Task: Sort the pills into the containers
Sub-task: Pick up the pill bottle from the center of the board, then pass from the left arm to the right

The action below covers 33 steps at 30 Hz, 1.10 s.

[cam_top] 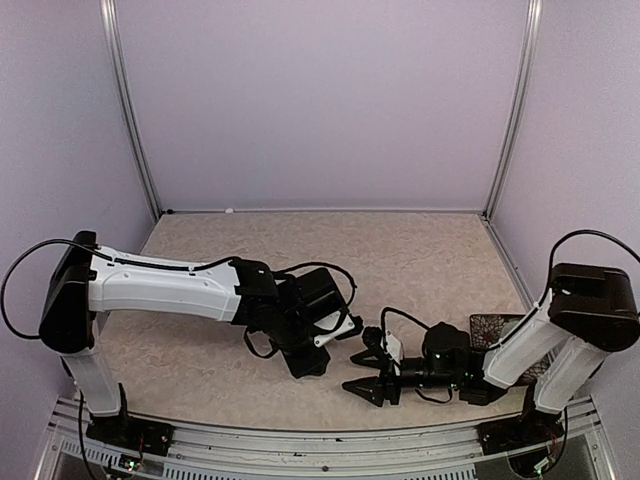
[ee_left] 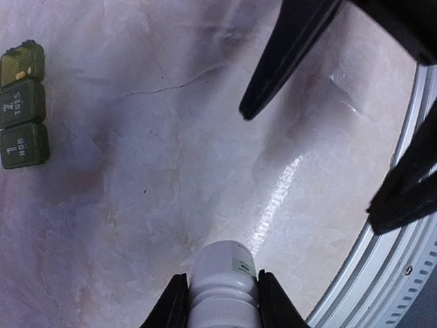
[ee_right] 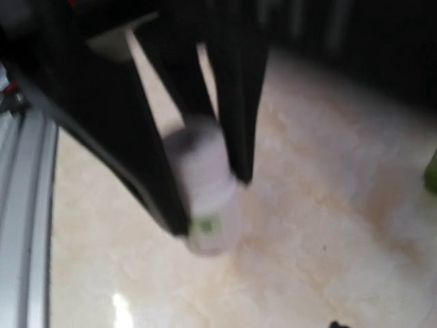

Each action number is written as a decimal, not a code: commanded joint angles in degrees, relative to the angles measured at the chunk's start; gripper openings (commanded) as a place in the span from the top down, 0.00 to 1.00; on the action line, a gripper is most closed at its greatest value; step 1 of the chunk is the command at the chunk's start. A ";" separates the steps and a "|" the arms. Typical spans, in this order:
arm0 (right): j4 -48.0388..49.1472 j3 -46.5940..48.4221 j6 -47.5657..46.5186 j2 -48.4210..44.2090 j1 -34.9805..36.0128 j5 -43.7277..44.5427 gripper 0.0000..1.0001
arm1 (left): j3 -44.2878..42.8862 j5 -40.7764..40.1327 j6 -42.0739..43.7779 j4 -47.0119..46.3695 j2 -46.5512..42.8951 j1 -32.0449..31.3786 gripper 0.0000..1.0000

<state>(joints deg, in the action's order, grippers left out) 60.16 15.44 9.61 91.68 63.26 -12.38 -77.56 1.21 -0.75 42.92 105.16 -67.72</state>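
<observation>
At far left, the left arm (cam_top: 160, 285), stretched rightward across the table (cam_top: 420, 250) toward its middle. At the end of it, the left gripper (ee_left: 222, 280), pointing down and pinching a white bottle (ee_left: 220, 256) by the ribbed neck, one black finger tight against each side. Bottle body sticking out past the fingertips toward the tabletop. Touching the table or not: cannot tell.

On the far side of the bottle, well apart from it and away from the near rail (ee_left: 382, 273), the dark green pill-box strip (ee_left: 22, 106), lying flat on the table. Three joined square compartments in a row. "1 MON" and "2 TUES" on two lids; the third paler olive with a small orange speck, its lid open or shut impossible to tell. Hidden from the overhead camera.

Just right of the bottle, the right gripper (cam_top: 352, 370), low over the near part of the table, pointing left with fingers spread wide, clear of the bottle. Behind it, the right arm (cam_top: 530, 345), bent back to its base at near right. Partly under that arm, a dark patterned square (cam_top: 495, 325) on the table.
</observation>
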 commanded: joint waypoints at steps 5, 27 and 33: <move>16.37 4.68 -2.95 11.58 0.41 -0.85 0.33 | -4.89 0.85 0.21 3.02 -3.47 -1.17 0.75; 42.99 4.74 -3.28 21.79 1.07 -4.28 0.49 | -6.20 0.54 -1.21 2.55 -3.35 -1.67 0.77; 43.03 5.65 -3.28 22.68 1.07 -4.95 0.51 | -6.29 0.47 -1.44 2.18 -3.47 -1.65 0.77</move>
<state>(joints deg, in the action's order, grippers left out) 89.03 20.80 5.69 113.27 63.70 -16.03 -82.78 1.34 -1.50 45.12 102.65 -69.06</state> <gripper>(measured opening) 0.503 0.293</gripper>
